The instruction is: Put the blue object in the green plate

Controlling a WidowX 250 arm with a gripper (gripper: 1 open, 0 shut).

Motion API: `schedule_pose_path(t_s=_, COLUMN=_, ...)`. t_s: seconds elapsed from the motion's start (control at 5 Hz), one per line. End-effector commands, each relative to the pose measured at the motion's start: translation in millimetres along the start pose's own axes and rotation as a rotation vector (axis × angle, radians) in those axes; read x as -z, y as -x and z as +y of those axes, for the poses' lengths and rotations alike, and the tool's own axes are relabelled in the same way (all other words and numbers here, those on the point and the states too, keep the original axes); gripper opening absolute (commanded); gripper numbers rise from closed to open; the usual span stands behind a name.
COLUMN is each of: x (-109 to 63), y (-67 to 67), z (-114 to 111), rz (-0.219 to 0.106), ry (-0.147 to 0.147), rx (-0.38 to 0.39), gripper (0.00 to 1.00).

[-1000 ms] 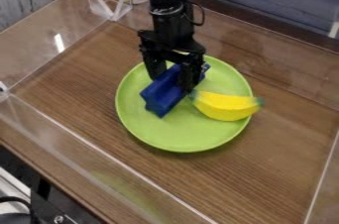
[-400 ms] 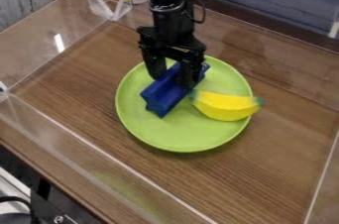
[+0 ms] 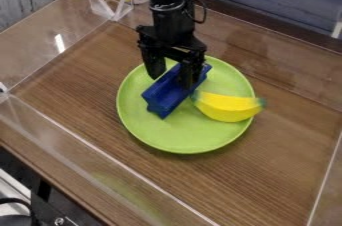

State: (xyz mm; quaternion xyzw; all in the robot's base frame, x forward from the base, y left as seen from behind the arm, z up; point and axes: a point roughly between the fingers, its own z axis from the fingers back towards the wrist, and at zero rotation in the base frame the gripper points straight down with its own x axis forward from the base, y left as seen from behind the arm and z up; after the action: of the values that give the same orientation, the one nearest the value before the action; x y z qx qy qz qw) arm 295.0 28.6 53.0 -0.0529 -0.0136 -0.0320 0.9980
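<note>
Camera view, blue object: the dark blue block [image 3: 163, 97] is sitting in the green plate [image 3: 195, 138], over toward the side where the arm comes in, at a slant.
Neighbor: there's a yellow banana [image 3: 227, 106] in the plate too, right by the blue block; can't tell if they touch.
Arm: the black robot arm [image 3: 171, 15] reaches in from the top of the picture.
Gripper: the black gripper [image 3: 174, 67] looks spread apart, with fingertips around the upper part of the block. Whether either finger is actually touching it, I honestly can't tell.
Done so far: the block is inside the rim, so the placing part looks basically finished to me.
Left to do: probably just lift the gripper straight up and away without dragging the block or nudging the banana.
Block vs gripper: it's below and partly between the fingers, with its lower end sticking out toward the middle of the plate.
</note>
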Motion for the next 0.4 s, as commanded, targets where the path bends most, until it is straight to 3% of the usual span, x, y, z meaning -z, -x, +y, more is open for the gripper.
schedule_pose_path(t_s=0.0, x=-10.5, y=-3.9, z=-2.0, rz=-0.041, ry=-0.019, rx=0.011, gripper=1.00)
schedule_pose_path(t_s=0.2, x=-6.9, y=-2.1, z=-0.9, rz=-0.031, ry=-0.024, rx=0.006, gripper=1.00)
